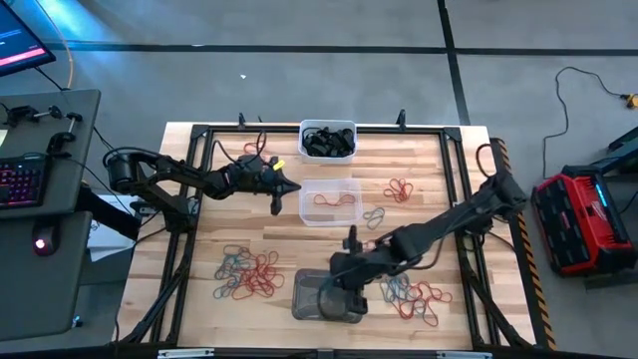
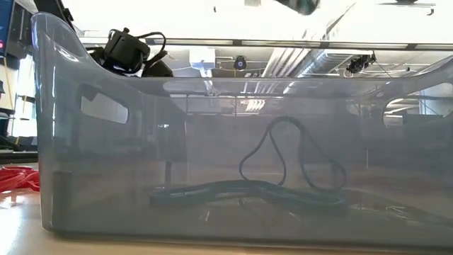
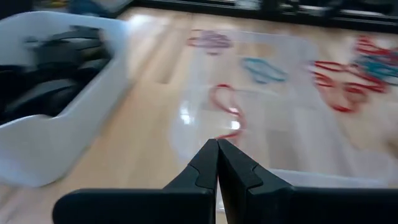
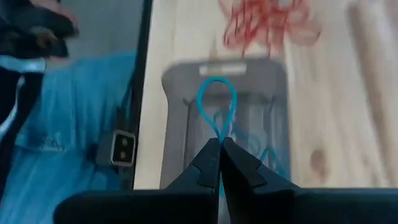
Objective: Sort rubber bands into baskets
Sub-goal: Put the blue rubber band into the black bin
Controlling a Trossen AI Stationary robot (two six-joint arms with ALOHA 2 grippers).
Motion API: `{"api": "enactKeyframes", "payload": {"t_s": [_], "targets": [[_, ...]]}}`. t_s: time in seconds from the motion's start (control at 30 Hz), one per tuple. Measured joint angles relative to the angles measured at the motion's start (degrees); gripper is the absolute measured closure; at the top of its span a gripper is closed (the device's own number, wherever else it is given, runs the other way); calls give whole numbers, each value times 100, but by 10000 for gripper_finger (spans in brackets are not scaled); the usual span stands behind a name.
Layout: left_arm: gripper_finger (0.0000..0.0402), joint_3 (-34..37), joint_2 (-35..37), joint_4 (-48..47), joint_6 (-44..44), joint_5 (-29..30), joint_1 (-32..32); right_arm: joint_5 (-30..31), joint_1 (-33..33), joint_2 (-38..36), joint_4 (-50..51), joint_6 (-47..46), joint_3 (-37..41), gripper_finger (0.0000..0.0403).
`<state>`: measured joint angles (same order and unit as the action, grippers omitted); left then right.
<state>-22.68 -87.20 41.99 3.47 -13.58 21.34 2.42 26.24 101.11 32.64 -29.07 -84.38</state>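
My right gripper [image 1: 339,279] hangs over the grey basket [image 1: 327,299] at the table's near edge, shut on a teal rubber band [image 4: 216,102]. Several dark bands [image 2: 248,190] lie on that basket's floor. My left gripper [image 1: 291,187] is shut and holds nothing, just left of the clear basket [image 1: 331,202], in which a red band [image 3: 227,112] lies. The white basket [image 1: 327,140] at the far edge holds chunky black objects. My right gripper pinches the teal band between its two fingertips at one end of the loop [image 4: 219,138]. The fingers slant down from the table's right side. The rest of the loop [image 4: 216,87] sticks out past the tips, clear of the table, above the grey basket.
Loose red and teal bands lie in heaps at the near left [image 1: 247,274] and near right [image 1: 417,295]. A red cluster [image 1: 399,189] and one teal band [image 1: 374,214] lie right of the clear basket. A black frame [image 1: 199,135] runs round the tabletop.
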Motion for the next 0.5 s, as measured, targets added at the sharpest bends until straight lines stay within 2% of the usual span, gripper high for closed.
{"api": "enactKeyframes", "payload": {"t_s": [0.3,0.5], "targets": [[401,0,0,-220,574,-1807,0,-711,-256,476,264,-167,0,403],[401,13,0,-244,793,-2441,-39,-1216,-458,568,90,59,-4,403]]}}
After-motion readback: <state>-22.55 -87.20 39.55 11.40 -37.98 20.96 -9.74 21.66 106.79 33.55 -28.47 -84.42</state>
